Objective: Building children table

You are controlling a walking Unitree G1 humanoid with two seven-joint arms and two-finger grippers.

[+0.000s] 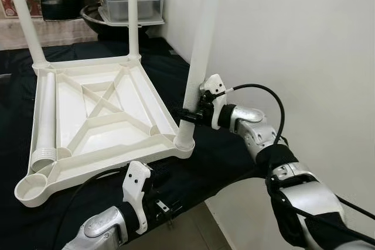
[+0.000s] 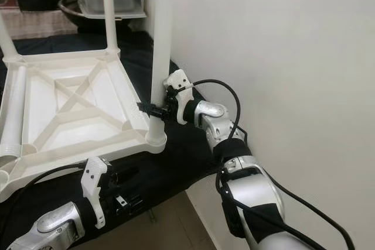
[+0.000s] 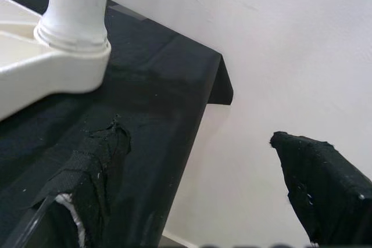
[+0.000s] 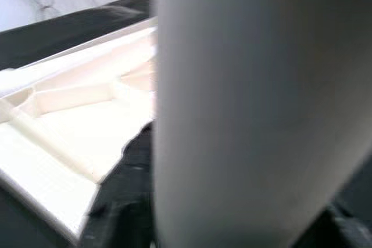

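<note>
Children's table top (image 1: 99,115): upside down on black cloth (image 1: 193,174), near corner by cloth edge and white wall (image 1: 304,45). No readable writing. Right gripper (image 1: 188,113) clamped on near leg (image 1: 199,57), seated in its corner socket. Left gripper (image 3: 203,184) fingers apart, low at cloth edge. Spare leg (image 1: 45,115) lies inside top.

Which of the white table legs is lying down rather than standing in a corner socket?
The leg lying inside the upturned tabletop along its left edge; the other three stand upright in sockets, one held by the right hand.
</note>
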